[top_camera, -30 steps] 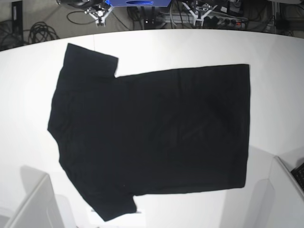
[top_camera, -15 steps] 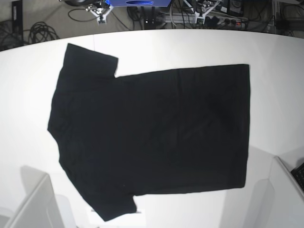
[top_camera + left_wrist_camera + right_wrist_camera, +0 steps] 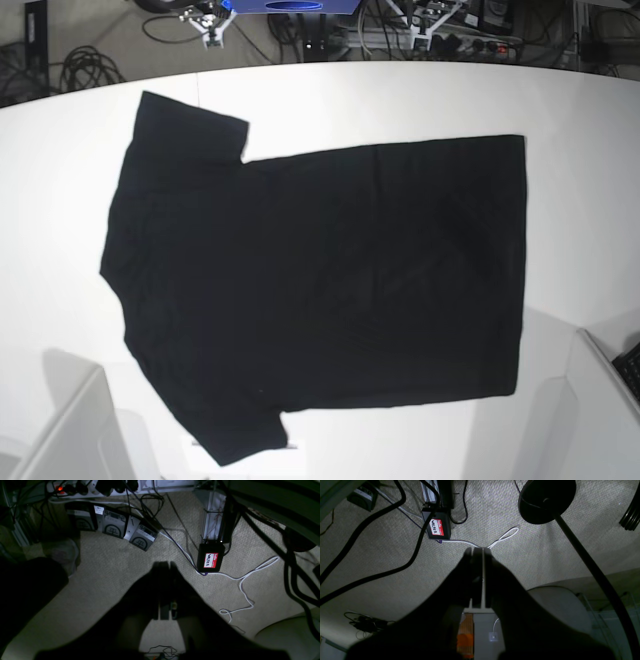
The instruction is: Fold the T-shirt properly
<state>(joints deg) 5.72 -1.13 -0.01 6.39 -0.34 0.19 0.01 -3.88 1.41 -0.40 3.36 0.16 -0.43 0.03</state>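
Observation:
The T-shirt (image 3: 320, 280) lies spread flat on the white table (image 3: 400, 100), plain black face up. Its collar end points left, its hem points right, and one sleeve reaches toward the far left. Both grippers are behind the table's far edge, well apart from the cloth. My right gripper (image 3: 478, 550) is shut and empty, hanging over the carpet, and shows in the base view as white parts (image 3: 212, 27). My left gripper (image 3: 164, 564) is likewise shut on nothing above the carpet, with its white parts (image 3: 428, 22) at the top of the base view.
Pale box-like walls stand at the table's near left (image 3: 70, 430) and near right (image 3: 600, 400). On the floor behind the table lie cables, a black labelled box (image 3: 210, 557), several power bricks (image 3: 112, 527) and a round black stand base (image 3: 546, 500).
Both grippers have drawn slightly further back behind the table's far edge. The T-shirt has not moved.

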